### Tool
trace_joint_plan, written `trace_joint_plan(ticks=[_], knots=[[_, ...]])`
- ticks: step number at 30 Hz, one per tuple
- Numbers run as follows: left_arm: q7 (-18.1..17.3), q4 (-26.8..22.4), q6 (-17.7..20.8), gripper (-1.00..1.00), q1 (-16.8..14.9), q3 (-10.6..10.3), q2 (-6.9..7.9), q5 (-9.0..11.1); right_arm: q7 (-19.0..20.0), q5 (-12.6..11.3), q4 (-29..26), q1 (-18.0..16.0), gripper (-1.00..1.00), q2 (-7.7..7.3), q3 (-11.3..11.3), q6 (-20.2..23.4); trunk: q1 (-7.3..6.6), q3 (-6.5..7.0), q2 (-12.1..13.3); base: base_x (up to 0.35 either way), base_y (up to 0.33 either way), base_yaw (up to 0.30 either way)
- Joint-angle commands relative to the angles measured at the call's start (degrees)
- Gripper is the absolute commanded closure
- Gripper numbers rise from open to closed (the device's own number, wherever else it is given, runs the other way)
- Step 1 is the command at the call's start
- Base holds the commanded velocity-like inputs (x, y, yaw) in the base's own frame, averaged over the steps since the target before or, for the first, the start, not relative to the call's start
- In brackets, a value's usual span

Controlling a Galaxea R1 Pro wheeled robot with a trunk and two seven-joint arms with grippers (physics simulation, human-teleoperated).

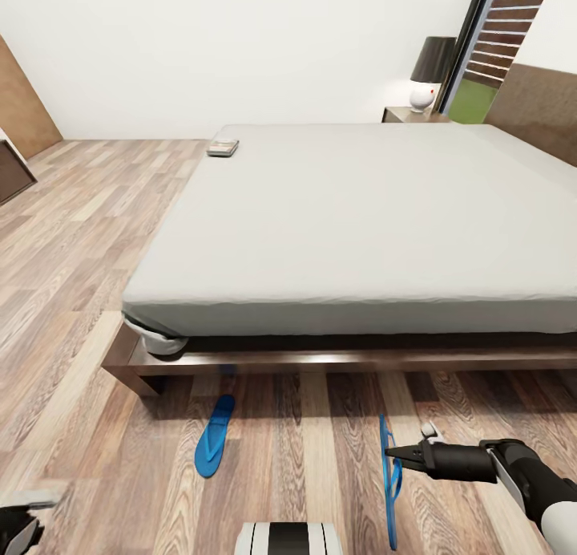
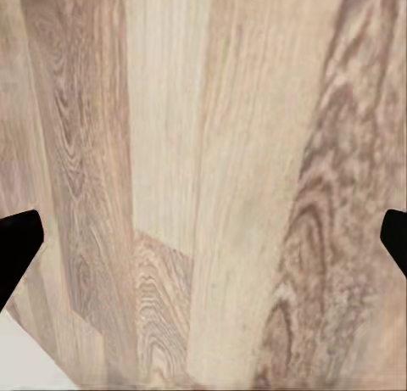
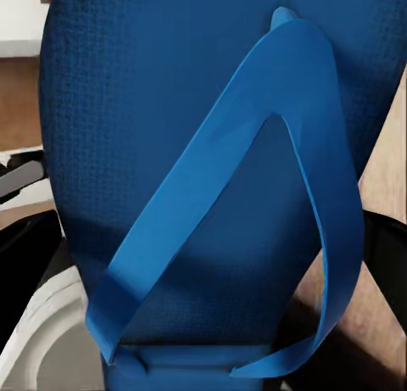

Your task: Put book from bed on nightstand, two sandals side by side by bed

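The bedroom has a wood floor [image 1: 72,242] and a big grey bed [image 1: 361,218]. The book [image 1: 222,147] lies on the bed's far corner, well away from both grippers. The right gripper [image 1: 394,456] is clamped on one blue sandal [image 1: 390,483], held on its edge. Its wrist camera shows that sandal's sole and strap [image 3: 220,196] up close. The other sandal [image 1: 214,445] lies flat, further to the gripper's left. The left gripper's fingers [image 2: 17,238] are wide apart over bare floor

sandals [image 1: 215,445] bright blue | bed [image 1: 361,218] lt grey, dk brown frame | floor [image 1: 72,242] wood-grain

Black right arm [image 1: 481,461] with white forearm shell, slim black fingers [image 1: 398,454], white-and-black striped trunk top [image 1: 288,538]
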Motion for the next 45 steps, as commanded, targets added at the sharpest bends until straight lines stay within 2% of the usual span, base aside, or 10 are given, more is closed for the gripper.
trace_joint_plan(ticks=[1, 2, 4, 8, 17, 21, 27, 35, 39, 45], knots=[[0.46, -0.05, -0.05, -1.00, 0.59, -0.48, 0.51, 0.93, -0.68, -0.17, -0.01, -0.01, 1.00, 0.01, -0.03, 0.62, -0.01, -0.03, -0.01, 0.000, 0.000, 0.000], [0.60, -0.02, -0.39, -1.00, 1.13, -0.46, 0.98, 1.51, -1.58, -0.16, -0.01, -0.01, 1.00, 0.02, -0.01, 0.63, -0.01, -0.03, -0.01, 0.000, 0.000, 0.000], [0.85, 0.05, -1.72, -1.00, 3.01, -0.47, 2.41, 4.53, -6.77, -0.18, -0.01, -0.01, 1.00, 0.10, -0.01, 0.64, -0.01, -0.03, -0.01, 0.000, 0.000, 0.000], [0.99, 0.09, -2.72, -1.00, 4.05, -0.48, 3.14, 6.61, -15.02, -0.28, -0.10, -0.05, 1.00, 0.06, -0.19, 0.65, -0.01, -0.03, -0.01, 0.000, 0.000, 0.000], [1.22, 0.02, -3.20, -1.00, 4.53, -0.55, 3.39, 7.57, -30.08, -0.58, -1.37, -0.17, 1.00, 0.24, -0.34, 0.65, -0.01, -0.03, -0.01, 0.000, 0.000, 0.000], [1.24, 0.02, -3.42, -1.00, 4.55, -0.56, 3.40, 7.61, -34.80, -0.45, -3.35, -0.17, 1.00, 1.65, -0.19, 0.76, -0.01, -0.03, -0.01, 0.000, 0.000, 0.000], [1.31, 0.04, -3.81, -1.00, 4.56, -0.61, 3.40, 7.50, -46.48, -0.32, -7.65, -0.24, 1.00, 4.66, 0.02, 1.23, -0.01, -0.03, -0.01, 0.000, 0.000, 0.000], [1.31, 0.02, -3.91, -1.00, 4.56, -0.65, 3.40, 7.33, -49.86, 0.22, -14.07, -0.26, 1.00, 4.17, 2.55, 1.72, -0.01, -0.03, -0.01, 0.000, 0.000, 0.000], [1.31, -0.02, -3.92, -1.00, 4.56, -0.65, 3.40, 7.29, -49.99, 3.76, -15.45, -0.22, 1.00, 2.43, 3.77, 1.95, -0.01, -0.03, -0.01, 0.000, 0.000, 0.000], [1.33, -0.05, -3.93, -1.00, 4.56, -0.72, 3.33, 7.28, -49.97, 5.59, -15.84, 0.01, 1.00, 1.65, 4.27, 1.84, -0.01, -0.03, -0.01, 0.000, 0.000, 0.000]])
